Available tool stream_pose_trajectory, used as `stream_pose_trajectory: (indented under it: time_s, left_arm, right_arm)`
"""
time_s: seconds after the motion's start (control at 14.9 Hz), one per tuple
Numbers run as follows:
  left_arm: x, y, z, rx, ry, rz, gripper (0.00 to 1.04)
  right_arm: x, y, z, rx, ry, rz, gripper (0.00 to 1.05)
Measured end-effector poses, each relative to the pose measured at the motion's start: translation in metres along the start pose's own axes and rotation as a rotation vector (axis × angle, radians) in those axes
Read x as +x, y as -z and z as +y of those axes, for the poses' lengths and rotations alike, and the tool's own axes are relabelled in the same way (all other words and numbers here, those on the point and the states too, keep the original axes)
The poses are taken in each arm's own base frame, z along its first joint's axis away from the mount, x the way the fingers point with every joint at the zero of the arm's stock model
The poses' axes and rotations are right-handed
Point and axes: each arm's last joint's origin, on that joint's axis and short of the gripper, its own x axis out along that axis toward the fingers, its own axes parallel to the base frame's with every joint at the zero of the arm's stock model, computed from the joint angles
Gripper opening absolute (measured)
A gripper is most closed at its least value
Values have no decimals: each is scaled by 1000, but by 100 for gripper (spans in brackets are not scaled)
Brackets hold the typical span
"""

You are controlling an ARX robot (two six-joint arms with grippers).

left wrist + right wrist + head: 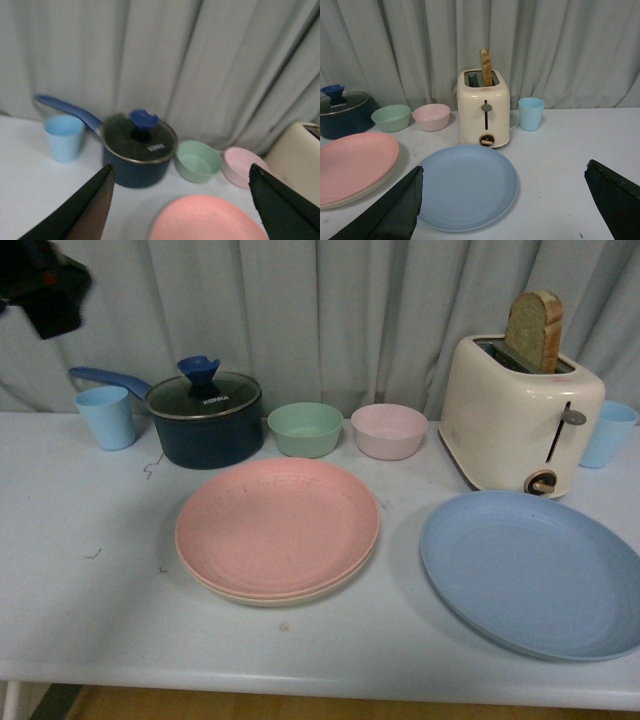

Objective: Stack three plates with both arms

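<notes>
Left gripper (180, 169) is moving with its fingers (75, 210) spread wide, gripping nothing; its wrist view is coming through blurred, facing the saucepan (205, 420) and the far edge of the pink plate (277, 525). Right gripper (503, 167) is likewise gaping, nothing between the fingers (390, 210), and is looking down over the blue plate (535, 570). Pink plate is lying directly on the cream plate (280, 598), only the cream rim showing beneath it, the pair sitting mid-table (100, 620) in front of the green bowl (305, 430) and pink bowl (389, 431). Blue plate is lying flat on its own to the right of that pair, apart from it, just in front of the toaster (520, 415). Bread slice (535, 330) is sticking up out of the toaster slot. One blue cup (105, 417) is standing left of the saucepan under its handle, a second blue cup (607, 435) right of the toaster. Black arm part (45, 290) is showing at the front view's top left, against the curtain (350, 320), well clear of all three plates
</notes>
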Motion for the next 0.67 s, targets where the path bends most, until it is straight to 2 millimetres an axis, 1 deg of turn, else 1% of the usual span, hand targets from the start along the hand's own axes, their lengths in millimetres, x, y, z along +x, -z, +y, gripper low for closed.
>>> stream_pose_trajectory:
  time_s: [0.07, 0.13, 0.27, 0.34, 0.4, 0.54, 0.67]
  left_arm:
    - [-18, -2, 4, 86, -40, -46, 71]
    - [-36, 3, 10, 155, -64, -52, 57]
    - [-61, 20, 19, 200, -54, 3, 31]
    - [-71, 20, 24, 208, -61, -6, 19]
    - [-85, 20, 25, 209, -69, -29, 2]
    - [-102, 29, 25, 211, -69, -5, 2]
    - [-117, 31, 24, 212, -62, -16, 2]
  right_arm:
    - [0, 0, 0, 0, 0, 0, 98]
    - [0, 0, 0, 0, 0, 0, 98]
    - [0, 0, 0, 0, 0, 0, 98]
    - [0, 0, 0, 0, 0, 0, 98]
    - [0, 0, 0, 0, 0, 0, 98]
    - [0, 0, 0, 0, 0, 0, 98]
    - [0, 0, 0, 0, 0, 0, 98]
